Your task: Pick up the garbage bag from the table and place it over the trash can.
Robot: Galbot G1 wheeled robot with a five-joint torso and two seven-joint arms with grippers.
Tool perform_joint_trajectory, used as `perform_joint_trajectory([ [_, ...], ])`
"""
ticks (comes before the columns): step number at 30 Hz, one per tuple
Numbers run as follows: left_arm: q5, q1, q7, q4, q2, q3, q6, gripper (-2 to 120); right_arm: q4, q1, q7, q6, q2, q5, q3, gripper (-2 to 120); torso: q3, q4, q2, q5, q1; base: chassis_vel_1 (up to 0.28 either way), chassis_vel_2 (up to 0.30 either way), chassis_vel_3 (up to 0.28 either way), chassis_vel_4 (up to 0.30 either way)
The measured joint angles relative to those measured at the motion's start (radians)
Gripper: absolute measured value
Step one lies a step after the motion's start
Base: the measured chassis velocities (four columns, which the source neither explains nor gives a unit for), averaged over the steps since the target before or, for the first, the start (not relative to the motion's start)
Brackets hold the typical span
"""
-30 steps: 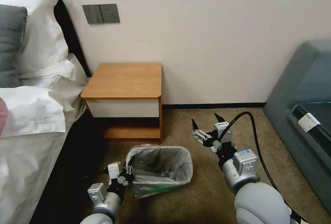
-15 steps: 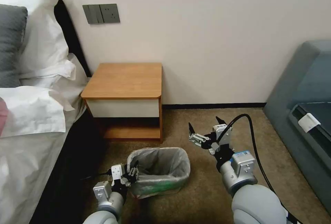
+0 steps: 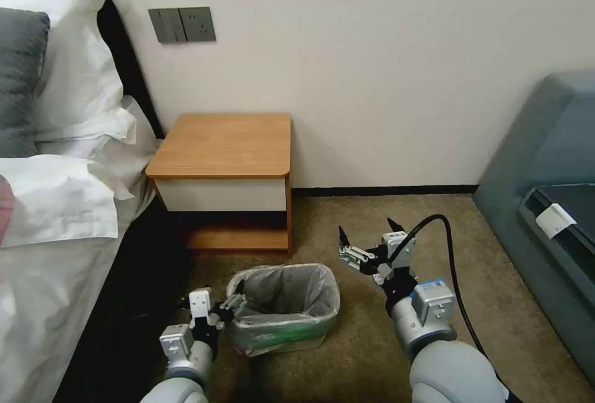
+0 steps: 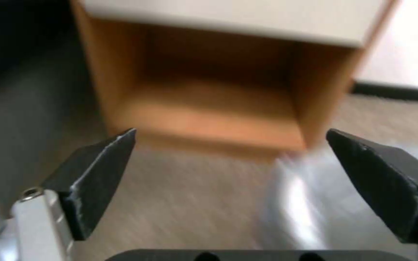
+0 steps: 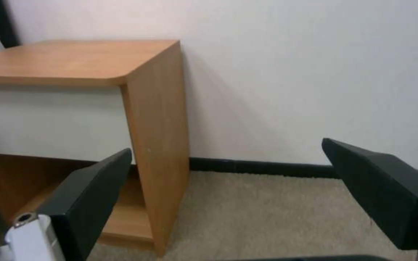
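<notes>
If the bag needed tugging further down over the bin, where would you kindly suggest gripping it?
Grip the garbage bag at the folded-over rim on the trash can's right side, coming from above. That edge stands free, nearest the open right hand.

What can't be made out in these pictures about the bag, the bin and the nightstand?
- Cream-beige plastic trash can: the head view shows its walls veiled by the thin translucent grey garbage bag.
- Bag in the left wrist view: a blurred pale smear.
- Orange-brown wooden nightstand's low shelf: back in shadow.
- Left claw: contact with the bag rim unclear.
</notes>
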Motion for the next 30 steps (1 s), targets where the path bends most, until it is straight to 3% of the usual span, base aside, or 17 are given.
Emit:
perform_joint_trajectory([
  [3, 0.098, 0.013, 0.043, -0.001, 0.0, -0.1, -0.134, 100, -0.057, -0.086, -0.075, 0.121, 0.036, -0.045, 0.057, 100, 0.0, 0.0002, 0.0, 0.0001, 0.0, 0.0, 0.0, 0.0, 0.0],
  [4, 0.098, 0.013, 0.043, -0.001, 0.0, -0.1, -0.134, 100, -0.057, -0.086, -0.075, 0.121, 0.036, -0.045, 0.057, 100, 0.0, 0.0002, 0.0, 0.0001, 0.0, 0.0, 0.0, 0.0, 0.0],
  [8, 0.119, 0.071, 0.098, -0.024, -0.007, -0.131, -0.272, 100, -0.177, -0.224, -0.256, 0.357, 0.114, -0.122, 0.167, 100, 0.0, -0.0001, 0.0, 0.0002, 0.0, 0.0, 0.0, 0.0, 0.0],
  [9, 0.119, 0.071, 0.098, -0.024, -0.007, -0.131, -0.272, 100, -0.177, -0.224, -0.256, 0.357, 0.114, -0.122, 0.167, 100, 0.0, -0.0001, 0.0, 0.0002, 0.0, 0.0, 0.0, 0.0, 0.0],
  [13, 0.107, 0.171, 0.115, -0.054, -0.029, -0.142, -0.38, 100, -0.242, -0.339, -0.359, 0.531, 0.185, -0.201, 0.262, 100, 0.0, 0.0, 0.0, 0.0003, 0.0, 0.0, 0.0, 0.0, 0.0],
  [18, 0.118, 0.246, 0.108, -0.071, -0.055, -0.138, -0.429, 100, -0.247, -0.389, -0.335, 0.577, 0.232, -0.251, 0.288, 100, 0.0, 0.0001, 0.0, 0.0002, 0.0, 0.0, 0.0, 0.0, 0.0],
  [30, 0.123, 0.256, 0.098, -0.075, -0.06, -0.134, -0.431, 100, -0.246, -0.39, -0.315, 0.575, 0.241, -0.265, 0.288, 100, 0.0, 0.0, 0.0, 0.0001, 0.0, 0.0, 0.0, 0.0, 0.0],
])
